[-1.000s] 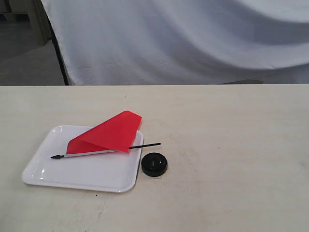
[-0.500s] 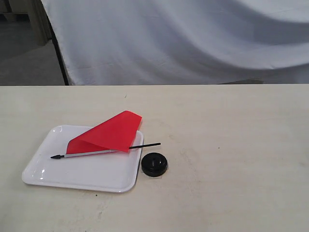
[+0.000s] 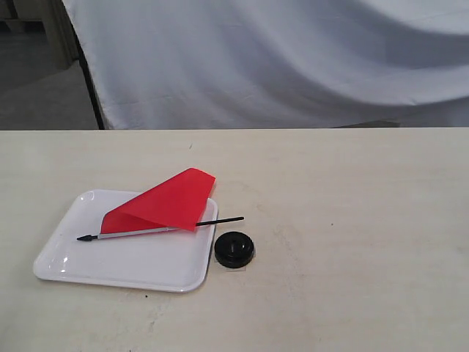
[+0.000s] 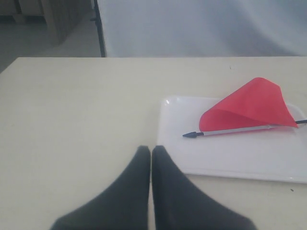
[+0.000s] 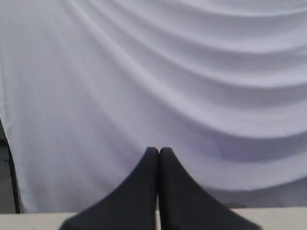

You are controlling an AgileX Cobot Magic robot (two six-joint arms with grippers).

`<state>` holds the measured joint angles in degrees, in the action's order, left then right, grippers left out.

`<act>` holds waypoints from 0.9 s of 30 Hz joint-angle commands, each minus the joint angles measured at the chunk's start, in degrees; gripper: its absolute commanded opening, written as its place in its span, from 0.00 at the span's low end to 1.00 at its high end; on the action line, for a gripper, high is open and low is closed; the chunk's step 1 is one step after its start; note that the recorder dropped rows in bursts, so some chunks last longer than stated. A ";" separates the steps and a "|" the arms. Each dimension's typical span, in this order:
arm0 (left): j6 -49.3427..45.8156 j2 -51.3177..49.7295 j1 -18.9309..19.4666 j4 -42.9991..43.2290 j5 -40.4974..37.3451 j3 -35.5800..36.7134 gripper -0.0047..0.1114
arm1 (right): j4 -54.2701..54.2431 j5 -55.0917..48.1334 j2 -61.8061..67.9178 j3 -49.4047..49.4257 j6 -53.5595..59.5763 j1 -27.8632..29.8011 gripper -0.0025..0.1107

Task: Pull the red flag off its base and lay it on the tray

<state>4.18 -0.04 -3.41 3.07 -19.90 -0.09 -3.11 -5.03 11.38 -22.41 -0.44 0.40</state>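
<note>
One view, the exterior, shows the base (image 3: 234,249).

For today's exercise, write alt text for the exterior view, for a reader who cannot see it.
A small red flag lies on its side on a white tray, its pole's black end poking past the tray's rim. The round black base sits empty beside the tray on a pale table, with white cloth hung behind.

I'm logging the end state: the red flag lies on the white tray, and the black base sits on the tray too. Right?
Not quite. The red flag does lie on the tray, but the base sits on the table, just off the tray's corner; the exterior view shows it.
</note>
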 commanded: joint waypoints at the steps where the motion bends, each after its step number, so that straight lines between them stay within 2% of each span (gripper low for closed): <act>1: 0.14 0.04 -0.13 -0.28 0.22 0.09 0.05 | 0.12 0.50 -11.38 1.91 -0.56 -0.04 0.03; 27: 0.14 0.04 -0.13 -0.28 0.22 0.09 0.05 | -1.55 -7.23 -11.38 2.55 -4.76 -0.04 0.03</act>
<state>4.18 -0.04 -3.41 3.07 -19.90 -0.09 -4.08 -10.73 0.32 -19.88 -4.91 0.40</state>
